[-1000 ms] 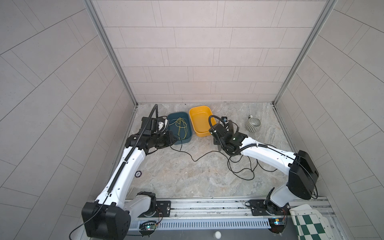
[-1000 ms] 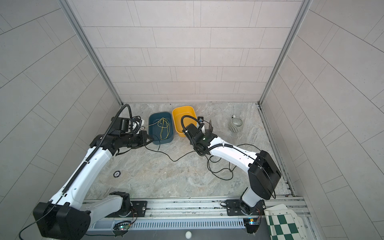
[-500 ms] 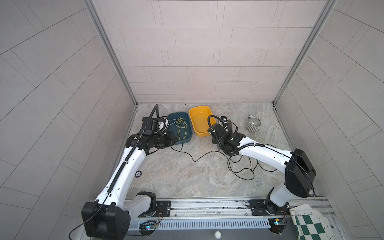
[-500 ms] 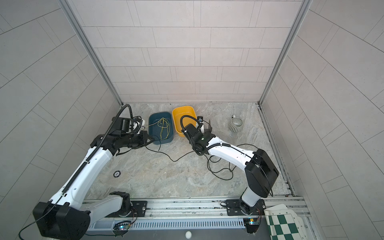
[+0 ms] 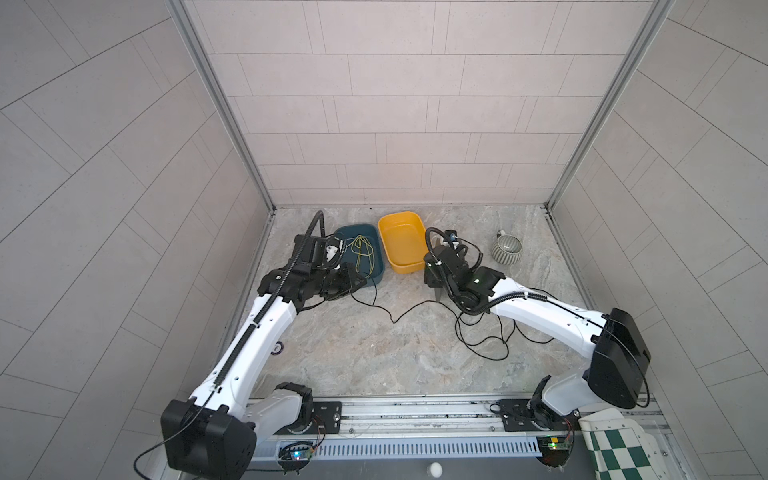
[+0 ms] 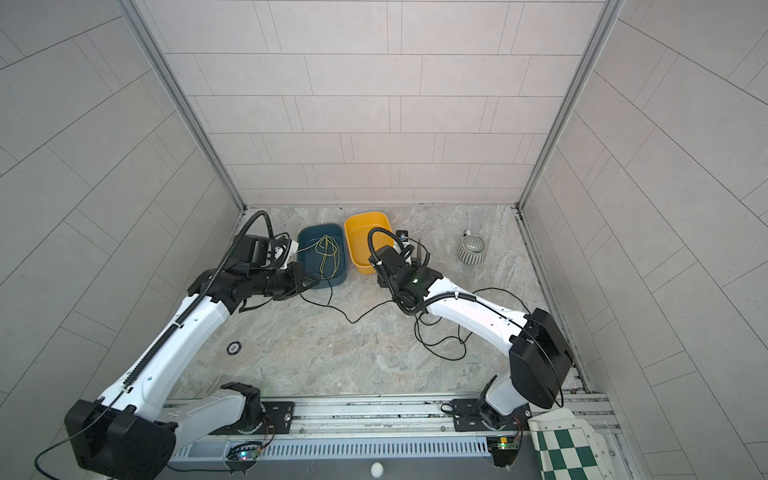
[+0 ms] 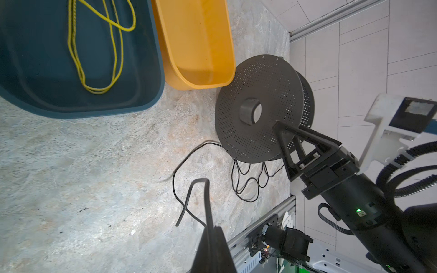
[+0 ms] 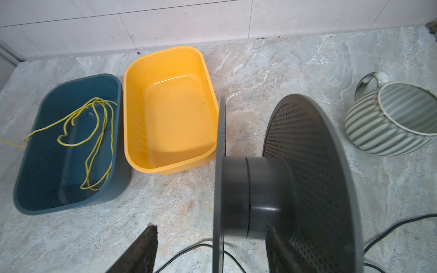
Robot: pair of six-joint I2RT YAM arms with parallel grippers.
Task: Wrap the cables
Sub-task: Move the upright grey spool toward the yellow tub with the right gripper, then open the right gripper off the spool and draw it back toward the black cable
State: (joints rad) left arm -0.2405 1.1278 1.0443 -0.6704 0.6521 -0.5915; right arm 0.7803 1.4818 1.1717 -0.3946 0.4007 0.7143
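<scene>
Though pinched by closed left fingers [image 7: 212, 248], thin black cable [image 7: 185, 205] slack, loosely looped beside perforated spool [image 7: 257, 108]; right fingers [image 8: 142, 250] apart.

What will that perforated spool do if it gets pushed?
The spool stands on its two round rims on the table, so it would probably roll easily. Its thin perforated flanges and hollow hub suggest it is light for its size. Because it is narrow compared with its height, a sideways push might tip it onto a flange.
</scene>
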